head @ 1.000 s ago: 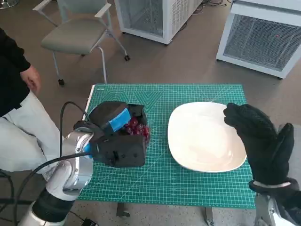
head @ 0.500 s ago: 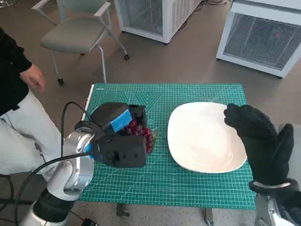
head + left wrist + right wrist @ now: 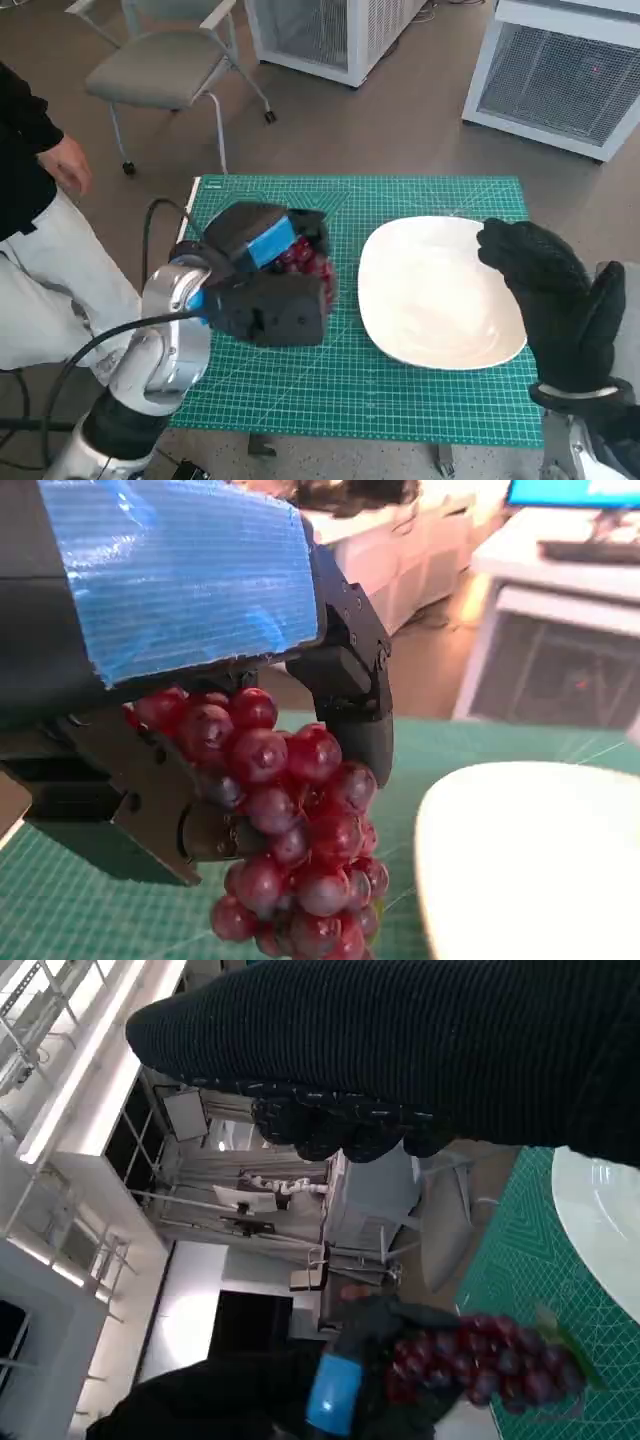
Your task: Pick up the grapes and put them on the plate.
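A bunch of dark red grapes hangs from my left hand, which grips it above the green mat, just left of the white plate. In the left wrist view the grapes dangle under the blue-taped hand with the plate's rim close by. The right wrist view shows the grapes held off the mat by the left hand. My gloved right hand hovers over the plate's right edge, holding nothing, fingers apart.
The green cutting mat covers the small table. A person sits at the left, hand near the table's corner. A grey chair and white cabinets stand beyond the far edge.
My left hand has carried the grapes slightly right, toward the plate. The right hand has stayed in place.
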